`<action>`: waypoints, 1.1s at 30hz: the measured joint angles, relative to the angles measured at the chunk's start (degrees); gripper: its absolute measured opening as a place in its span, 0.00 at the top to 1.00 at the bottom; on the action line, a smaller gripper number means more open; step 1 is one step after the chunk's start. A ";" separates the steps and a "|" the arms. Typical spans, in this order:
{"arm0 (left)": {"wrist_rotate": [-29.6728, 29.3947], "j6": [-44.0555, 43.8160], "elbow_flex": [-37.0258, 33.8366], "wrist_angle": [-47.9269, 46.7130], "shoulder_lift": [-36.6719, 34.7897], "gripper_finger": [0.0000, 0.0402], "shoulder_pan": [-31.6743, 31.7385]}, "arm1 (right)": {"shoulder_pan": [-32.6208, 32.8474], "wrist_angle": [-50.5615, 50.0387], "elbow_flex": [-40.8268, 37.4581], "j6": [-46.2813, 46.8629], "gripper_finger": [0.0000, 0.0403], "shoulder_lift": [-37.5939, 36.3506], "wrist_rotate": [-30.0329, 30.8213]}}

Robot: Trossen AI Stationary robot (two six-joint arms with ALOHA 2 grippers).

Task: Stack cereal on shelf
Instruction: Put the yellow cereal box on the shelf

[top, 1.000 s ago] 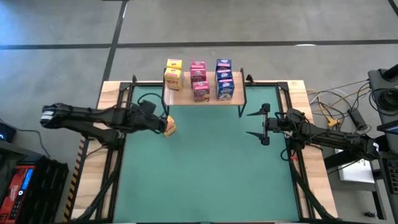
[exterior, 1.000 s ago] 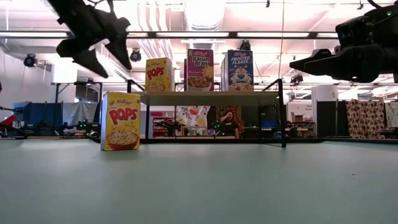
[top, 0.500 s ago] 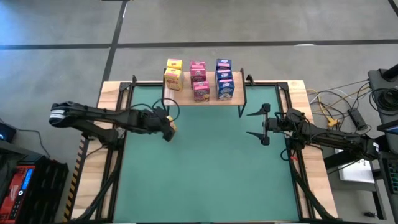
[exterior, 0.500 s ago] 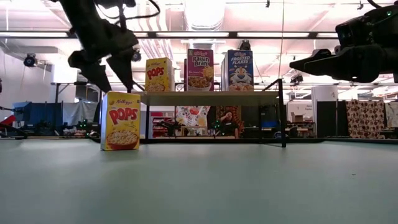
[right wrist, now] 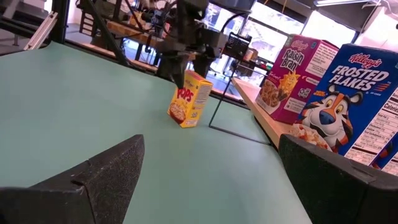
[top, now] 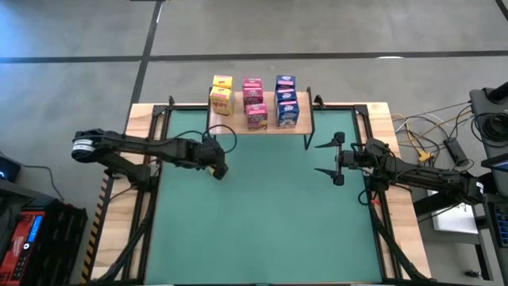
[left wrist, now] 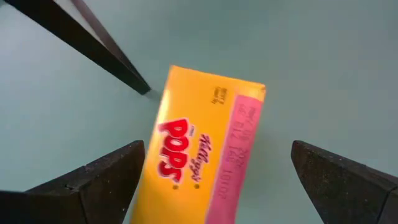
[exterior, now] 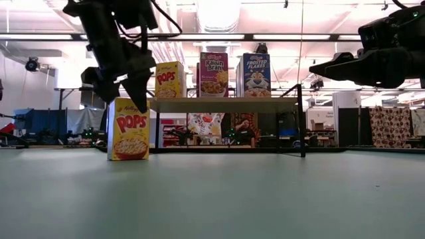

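1. My left tool [exterior: 123, 86] hangs directly over the last yellow Pops box [exterior: 130, 129], fingers spread wide and gripping nothing; in the left wrist view the box top [left wrist: 205, 149] lies between my two dark fingers, a line-up that I judge is meant for a grasp from above.

2. The box stands upright on the green mat [top: 270, 214] of the worktop, just off the shelf's near-left corner, apart from the rest; it is the one carton not yet on the shelf.

3. The shelf [top: 270, 125], a pale wooden board on thin black metal legs, carries the other cartons in three files: yellow boxes [top: 221, 94] at left, pink boxes [top: 254, 102] in the middle, blue boxes [top: 286, 100] at right; the yellow file looks one short, and I judge that gap to be this box's place.

4. My right tool [top: 327, 159] waits above the mat near the shelf's right end, fingers likewise spread and empty; it is kept clear of the left arm's reach.

5. The cartons are small, flat-sided printed cardboard, light and sharp-edged; the yellow one has a pink side panel; the mat is matte and smooth; I expect the narrow, upright box could tip if one finger touches first.
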 joint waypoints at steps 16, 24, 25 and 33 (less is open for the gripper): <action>2.28 3.17 0.00 1.28 3.27 0.34 1.55 | 0.00 0.00 0.00 0.00 0.11 -0.01 0.00; 2.23 3.17 0.00 1.80 3.27 0.52 1.83 | 0.00 0.00 0.00 0.00 0.11 0.01 0.00; 2.20 3.17 0.00 1.89 3.27 0.54 1.83 | 0.00 0.00 0.00 0.00 0.11 0.00 0.00; 0.11 2.07 0.00 2.05 3.27 0.60 1.83 | 0.01 0.00 0.00 -0.01 0.11 0.00 0.00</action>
